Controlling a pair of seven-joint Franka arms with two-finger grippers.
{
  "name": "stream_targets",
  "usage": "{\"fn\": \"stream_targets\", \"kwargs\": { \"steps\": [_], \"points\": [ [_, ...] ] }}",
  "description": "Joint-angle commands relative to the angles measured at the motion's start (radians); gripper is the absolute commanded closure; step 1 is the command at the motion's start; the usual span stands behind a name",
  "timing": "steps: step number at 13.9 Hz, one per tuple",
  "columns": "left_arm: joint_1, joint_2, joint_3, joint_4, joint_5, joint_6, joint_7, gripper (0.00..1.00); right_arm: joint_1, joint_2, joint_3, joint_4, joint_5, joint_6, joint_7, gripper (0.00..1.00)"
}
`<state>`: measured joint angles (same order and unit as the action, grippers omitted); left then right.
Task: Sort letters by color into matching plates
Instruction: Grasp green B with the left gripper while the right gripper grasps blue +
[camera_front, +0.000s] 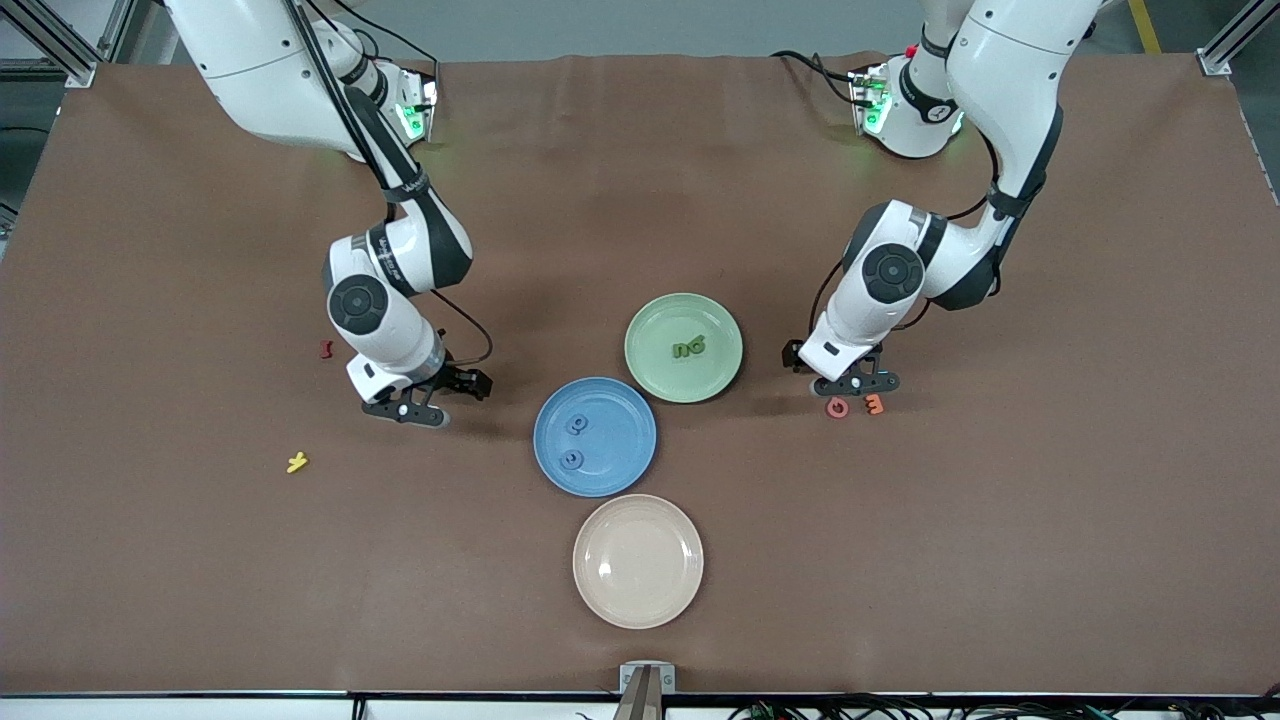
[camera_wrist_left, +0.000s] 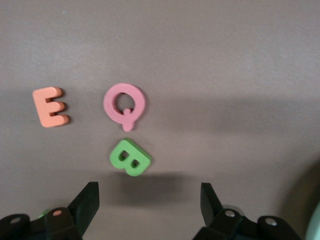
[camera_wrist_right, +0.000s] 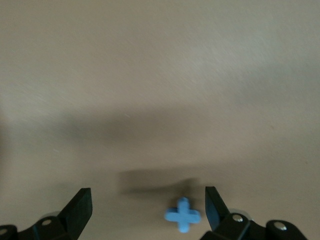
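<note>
Two open grippers, green B (camera_wrist_left: 130, 157) seemingly between left gripper (camera_wrist_left: 149, 197)

We see a matt brown table cover (camera_front: 700, 180), cloth-like and faintly creased. The blue plate (camera_front: 620, 470), green plate (camera_front: 655, 375) and cream plate (camera_front: 638, 600) look glossy and smooth. The green B (camera_wrist_left: 130, 158) and pink Q (camera_wrist_left: 124, 104) look like matt foam.

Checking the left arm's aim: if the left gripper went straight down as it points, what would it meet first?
Probably the green B, lying just ahead of the open left gripper, though depth is unclear.

Robot lab: aluminium framing (camera_front: 60, 45), bench-mounted arms.
</note>
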<state>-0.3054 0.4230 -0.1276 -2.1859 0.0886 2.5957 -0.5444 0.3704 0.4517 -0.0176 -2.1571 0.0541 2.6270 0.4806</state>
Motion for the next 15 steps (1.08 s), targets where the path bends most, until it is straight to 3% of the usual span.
{"fn": "stream_targets", "kwargs": {
  "steps": [1,6,10,15],
  "points": [
    [0.038,0.006,-0.004,-0.015,0.063,0.030,0.014,0.10,-0.010,-0.056,0.015,-0.112,-0.008,0.047,-0.013,0.00],
    [0.037,0.054,-0.004,-0.009,0.065,0.108,0.009,0.13,-0.005,-0.087,0.015,-0.162,-0.008,0.047,-0.013,0.00],
    [0.035,0.063,-0.004,-0.006,0.065,0.121,0.007,0.18,-0.010,-0.081,0.013,-0.159,-0.010,0.053,-0.028,0.06],
    [0.038,0.060,-0.004,-0.006,0.065,0.121,0.007,0.36,-0.031,-0.074,0.013,-0.144,-0.010,0.071,-0.074,0.13]
  ]
}}
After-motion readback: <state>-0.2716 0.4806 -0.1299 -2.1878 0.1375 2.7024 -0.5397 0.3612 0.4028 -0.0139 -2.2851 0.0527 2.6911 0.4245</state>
